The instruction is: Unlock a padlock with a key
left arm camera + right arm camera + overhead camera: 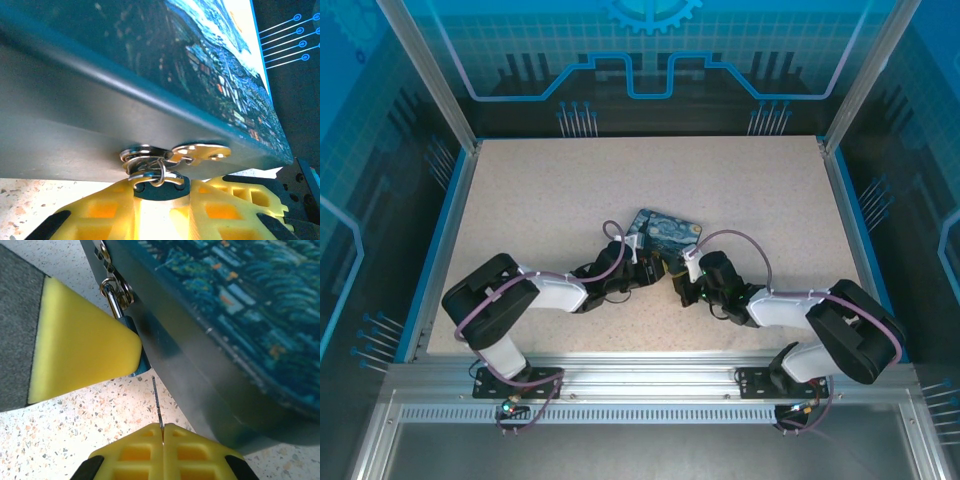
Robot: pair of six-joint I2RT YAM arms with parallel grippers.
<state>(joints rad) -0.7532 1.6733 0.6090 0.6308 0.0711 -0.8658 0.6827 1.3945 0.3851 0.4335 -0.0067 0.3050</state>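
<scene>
The tiny dark padlock (161, 189) hangs by its small metal shackle (155, 175) from the hasp on the painted tin's (667, 230) grey side wall. My left gripper (160, 195) is shut on the padlock body, one yellow finger on each side. In the right wrist view one left finger (80, 350) covers most of the padlock (143, 365), and the shackle (114, 300) shows above it. My right gripper (162, 429) is shut on the thin grey key (157, 400). The key's blade points up at the padlock's lower end, its tip just short of it. Both grippers (645, 272) (686, 284) meet at the tin's near edge.
The blue-and-yellow swirly tin (240, 305) lies mid-table, its wall close beside both grippers. Speckled tabletop (560, 190) lies open around it. Blue enclosure walls (450, 210) border the table on the left, right and back.
</scene>
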